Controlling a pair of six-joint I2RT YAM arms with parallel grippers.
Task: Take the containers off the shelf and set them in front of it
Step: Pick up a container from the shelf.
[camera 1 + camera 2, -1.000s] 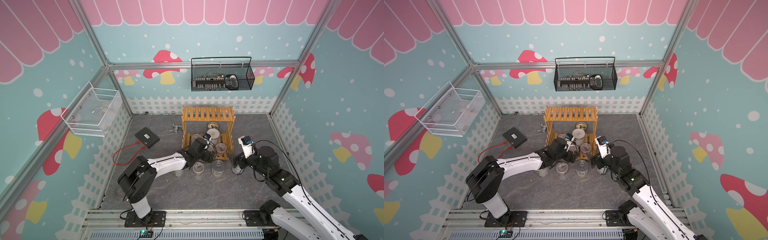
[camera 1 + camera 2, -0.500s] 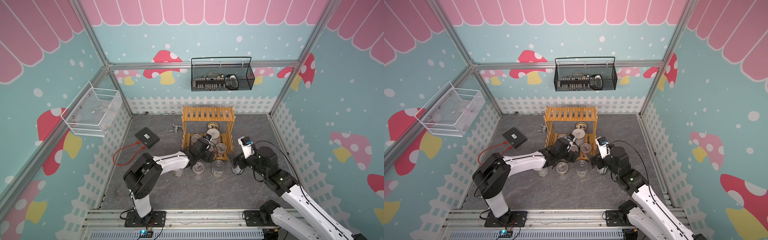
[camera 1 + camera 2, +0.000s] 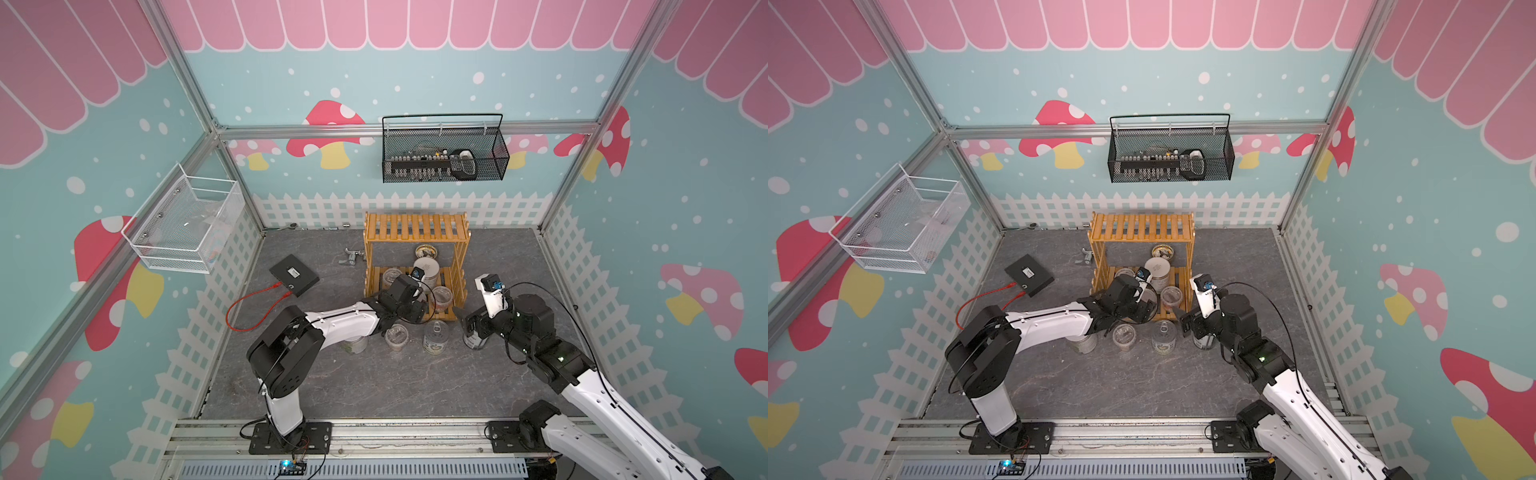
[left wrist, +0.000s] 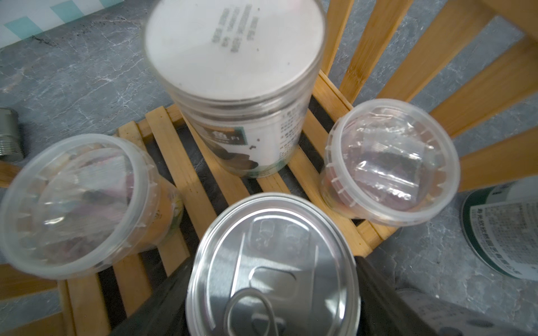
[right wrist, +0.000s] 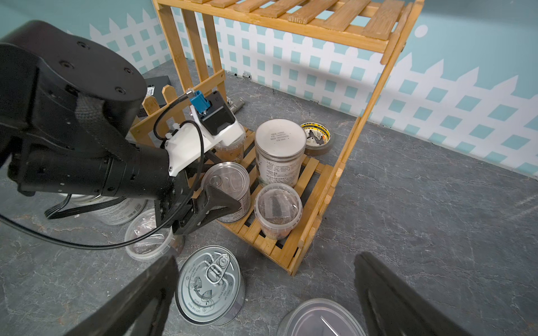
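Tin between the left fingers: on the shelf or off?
On it: tin upright on the lower slats of the shelf, left fingers either side.

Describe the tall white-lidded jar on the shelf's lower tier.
The white-lidded jar is a tall cylinder: flat white lid with faint printed lines, ribbed clear neck, white label with dark artwork and small text. It stands upright on the lower slats of the shelf, ungripped, behind that tier's pull-tab tin and a clear jar.

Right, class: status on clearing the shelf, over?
Left gripper straddling pull-tab tin on shelf's lower tier, grip unconfirmed. Right gripper open, empty. White-lidded jar, clear jar crowd the tin.
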